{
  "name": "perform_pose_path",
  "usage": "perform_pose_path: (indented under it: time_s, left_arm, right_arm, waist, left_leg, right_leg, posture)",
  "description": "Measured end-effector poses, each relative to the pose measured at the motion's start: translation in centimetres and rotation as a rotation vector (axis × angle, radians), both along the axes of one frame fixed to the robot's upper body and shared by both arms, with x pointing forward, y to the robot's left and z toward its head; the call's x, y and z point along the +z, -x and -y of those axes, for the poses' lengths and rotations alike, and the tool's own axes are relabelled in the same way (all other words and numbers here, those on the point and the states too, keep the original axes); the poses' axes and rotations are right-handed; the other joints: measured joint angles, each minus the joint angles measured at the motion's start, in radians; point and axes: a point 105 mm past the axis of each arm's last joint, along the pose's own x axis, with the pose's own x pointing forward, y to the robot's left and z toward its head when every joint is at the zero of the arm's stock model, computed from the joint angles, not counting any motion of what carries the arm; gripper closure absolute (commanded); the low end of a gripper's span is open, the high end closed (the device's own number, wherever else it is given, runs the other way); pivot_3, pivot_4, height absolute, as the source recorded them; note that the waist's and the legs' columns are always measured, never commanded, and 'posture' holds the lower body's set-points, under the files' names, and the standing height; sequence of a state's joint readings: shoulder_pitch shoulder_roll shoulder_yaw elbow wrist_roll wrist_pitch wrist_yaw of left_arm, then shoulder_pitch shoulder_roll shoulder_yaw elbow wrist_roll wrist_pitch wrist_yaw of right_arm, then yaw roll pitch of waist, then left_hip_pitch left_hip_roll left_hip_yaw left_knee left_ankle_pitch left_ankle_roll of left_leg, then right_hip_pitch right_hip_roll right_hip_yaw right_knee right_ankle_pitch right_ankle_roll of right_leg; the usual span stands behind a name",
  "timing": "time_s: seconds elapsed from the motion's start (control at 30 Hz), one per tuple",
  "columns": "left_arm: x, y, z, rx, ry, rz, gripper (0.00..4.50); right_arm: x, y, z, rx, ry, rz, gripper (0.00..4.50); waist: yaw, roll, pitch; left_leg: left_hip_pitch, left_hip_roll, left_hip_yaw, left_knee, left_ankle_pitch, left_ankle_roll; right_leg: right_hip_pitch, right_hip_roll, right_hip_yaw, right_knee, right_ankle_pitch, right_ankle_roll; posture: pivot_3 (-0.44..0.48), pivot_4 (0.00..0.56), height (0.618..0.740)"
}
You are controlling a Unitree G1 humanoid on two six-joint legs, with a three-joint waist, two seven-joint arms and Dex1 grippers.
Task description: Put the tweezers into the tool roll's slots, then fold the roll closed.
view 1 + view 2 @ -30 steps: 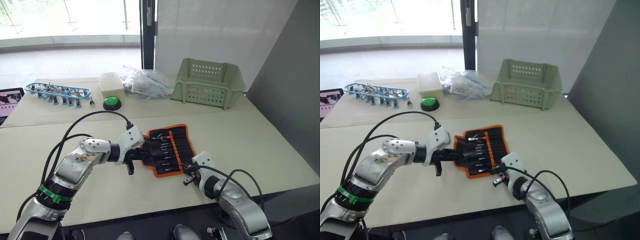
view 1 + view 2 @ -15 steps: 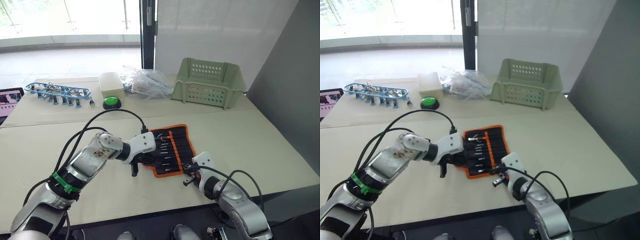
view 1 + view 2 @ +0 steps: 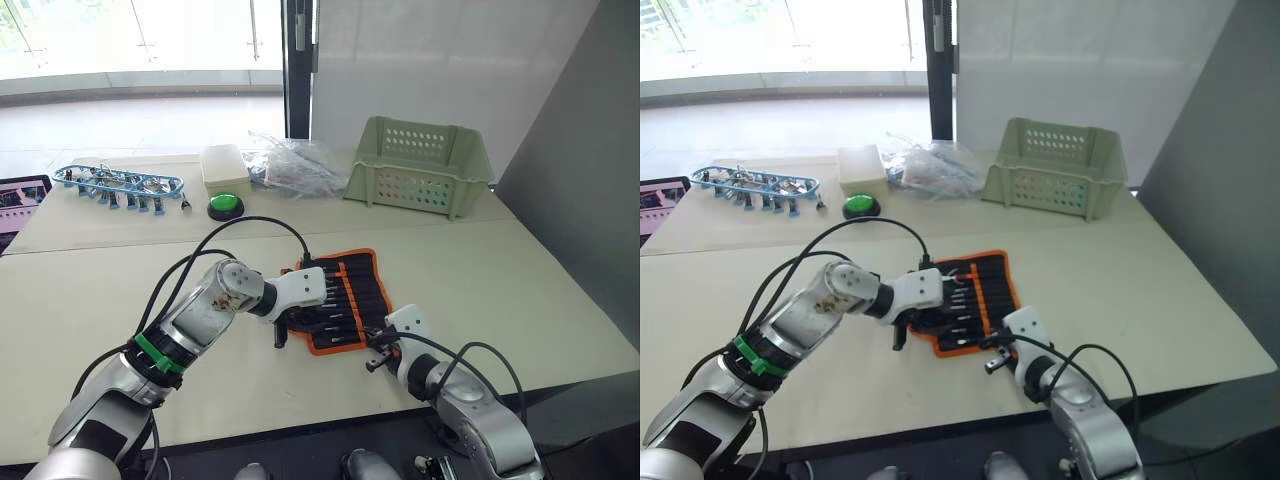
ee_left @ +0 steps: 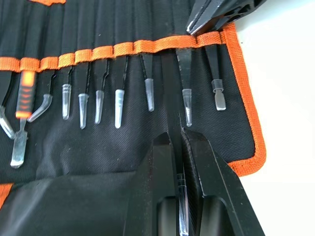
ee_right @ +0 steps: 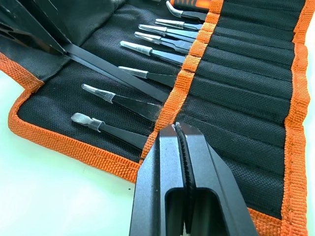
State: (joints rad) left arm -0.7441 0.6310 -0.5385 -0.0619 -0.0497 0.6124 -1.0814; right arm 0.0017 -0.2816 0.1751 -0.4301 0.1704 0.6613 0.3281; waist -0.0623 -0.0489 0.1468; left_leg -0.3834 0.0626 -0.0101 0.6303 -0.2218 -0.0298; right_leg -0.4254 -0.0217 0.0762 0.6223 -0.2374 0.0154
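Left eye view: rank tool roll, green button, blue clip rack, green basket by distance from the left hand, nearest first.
1. Black fabric tool roll with orange edging: under the left hand.
2. Round green button: behind.
3. Green plastic basket: farther back.
4. Blue rack of clips: farthest.

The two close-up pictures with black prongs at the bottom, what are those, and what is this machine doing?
It is a two-armed robot. The wide pictures come from its head; the close-ups from cameras on its wrists, and the prongs are gripper fingers. On the table lies an open tool roll, with a green basket and blue rack behind. The left gripper is shut on a black tweezer pointing into a slot; the right gripper, shut, is at the roll's orange stripe.
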Motion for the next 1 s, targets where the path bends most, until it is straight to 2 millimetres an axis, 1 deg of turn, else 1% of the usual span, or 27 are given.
perform_pose_path:
  time_s: [0.17, 0.27, 0.5, 0.6, 0.67, 0.83, 0.97, 1.0]
  left_arm:
    - [-0.2, 0.0, 0.6, -0.011, -0.005, 0.006, 4.48]
    - [-0.7, -0.2, 1.1, -0.007, -0.004, -0.002, 4.48]
    - [-1.6, -0.5, 3.8, -0.024, 0.031, 0.007, 4.48]
    - [-2.0, -0.7, 5.3, -0.018, 0.058, 0.006, 4.48]
    - [-2.0, -0.9, 5.9, -0.019, 0.065, 0.007, 4.48]
    - [-2.4, -1.3, 6.7, -0.027, 0.074, 0.014, 4.48]
    - [-2.4, -1.4, 7.0, -0.035, 0.074, 0.03, 4.48]
    - [-2.4, -1.4, 7.0, -0.035, 0.075, 0.033, 4.12]
  right_arm:
    - [0.0, 0.1, 0.1, -0.007, 0.001, 0.0, 4.5]
    - [0.0, 0.1, 0.2, -0.012, 0.001, 0.0, 4.5]
    - [-0.1, 0.1, 0.4, -0.022, 0.003, 0.0, 4.5]
    - [-0.1, 0.2, 0.4, -0.027, 0.004, 0.001, 4.5]
    - [-0.1, 0.2, 0.4, -0.029, 0.004, 0.001, 4.5]
    - [-0.1, 0.2, 0.6, -0.038, 0.009, 0.001, 4.5]
    - [-0.1, 0.2, 0.8, -0.045, 0.012, 0.002, 4.5]
    - [-0.1, 0.2, 0.8, -0.047, 0.013, 0.002, 4.5]
  waist:
    - [0.006, 0.0, 0.0]
    - [0.011, 0.0, 0.0]
    - [0.018, 0.0, 0.0]
    - [0.019, 0.0, 0.0]
    - [0.019, 0.0, 0.0]
    - [0.02, 0.001, -0.001]
    - [0.025, 0.001, -0.001]
    - [0.025, 0.001, -0.001]
  left_leg:
    - [0.0, 0.0, 0.0, 0.001, 0.0, 0.0]
    - [0.0, 0.0, 0.0, 0.002, 0.0, 0.0]
    - [0.0, -0.001, 0.0, 0.004, 0.0, 0.0]
    - [0.0, -0.002, -0.001, 0.004, 0.0, 0.0]
    - [0.0, -0.002, -0.001, 0.004, 0.0, 0.0]
    - [0.0, -0.003, -0.002, 0.005, 0.0, 0.0]
    - [-0.001, -0.003, -0.002, 0.008, 0.0, 0.0]
    - [-0.001, -0.004, -0.002, 0.008, 0.0, 0.0]
  right_leg:
    - [0.0, 0.0, 0.0, 0.001, 0.0, 0.0]
    - [0.0, 0.0, 0.0, 0.002, 0.0, 0.0]
    - [0.001, 0.0, 0.0, 0.003, 0.0, 0.0]
    - [0.001, 0.0, 0.001, 0.004, 0.002, 0.003]
    - [0.001, 0.0, 0.001, 0.004, 0.002, 0.004]
    - [0.002, 0.0, 0.001, 0.004, 0.002, 0.004]
    - [0.003, -0.001, 0.001, 0.004, 0.001, 0.002]
    - [0.003, -0.001, 0.001, 0.004, 0.0, 0.001]
  posture:
    - [0.0, 0.15, 0.724]
    - [0.0, 0.15, 0.724]
    - [0.0, 0.15, 0.724]
    - [0.0, 0.15, 0.724]
    - [0.0, 0.15, 0.724]
    - [0.0, 0.15, 0.724]
    - [0.0, 0.15, 0.724]
    - [0.0, 0.15, 0.724]
